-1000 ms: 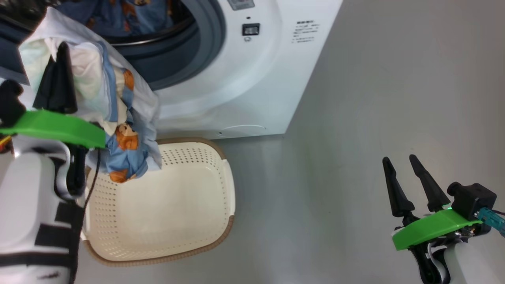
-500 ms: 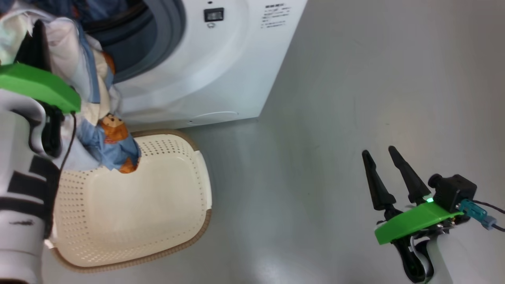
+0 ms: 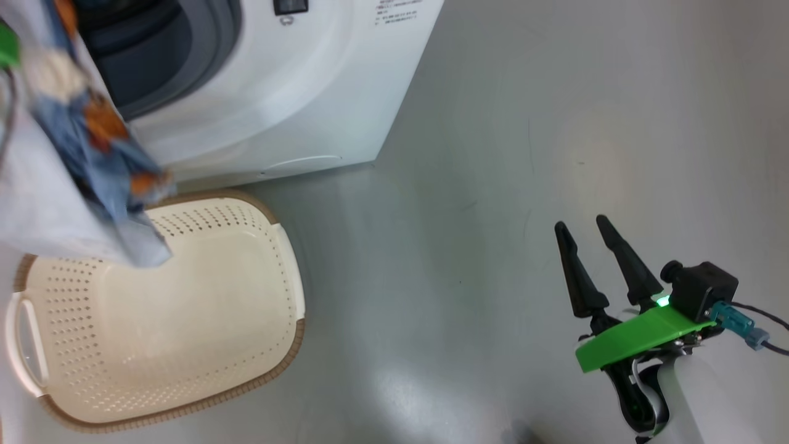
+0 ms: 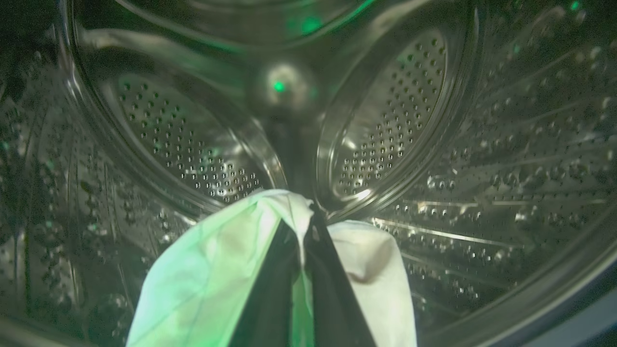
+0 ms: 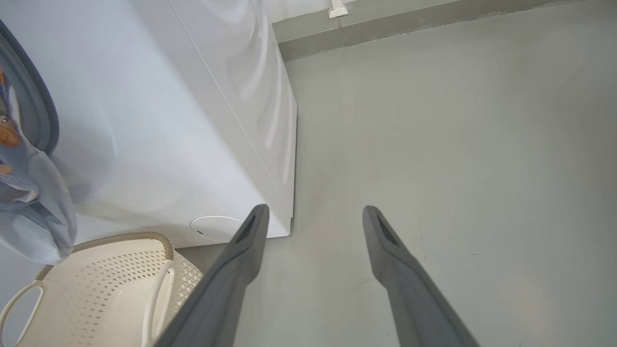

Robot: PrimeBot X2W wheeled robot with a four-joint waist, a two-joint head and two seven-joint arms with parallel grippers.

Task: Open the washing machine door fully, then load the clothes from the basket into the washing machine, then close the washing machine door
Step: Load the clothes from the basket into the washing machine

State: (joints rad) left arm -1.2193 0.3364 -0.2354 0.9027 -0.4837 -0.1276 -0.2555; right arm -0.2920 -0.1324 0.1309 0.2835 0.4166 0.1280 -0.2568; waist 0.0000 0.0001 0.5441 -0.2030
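In the left wrist view my left gripper (image 4: pixel 308 219) is shut on the clothes (image 4: pixel 207 284), a white cloth bunched around its two dark fingers. It points into the steel drum (image 4: pixel 395 111) of the washing machine (image 3: pixel 277 92). In the head view the light blue fabric with orange prints (image 3: pixel 80 160) hangs at the left edge, before the grey-blue seal (image 3: pixel 203 55) and above the basket's (image 3: pixel 185 320) far corner. No garment lies in the basket. My right gripper (image 3: pixel 578 222) stands open over the floor, far right of the basket, with nothing between its fingers. The door is out of view.
Grey floor (image 3: pixel 493 154) spreads to the right of the washer and around my right gripper (image 5: pixel 314 208). The round white cap (image 5: pixel 214 226) sits low on the washer front, just behind the basket (image 5: pixel 106 289). A wall skirting (image 5: pixel 409 24) runs beyond the machine.
The head camera has swung right, so the washer and basket sit further left. My left gripper has carried the clothes from the drum opening further into the drum. The right gripper stays open.
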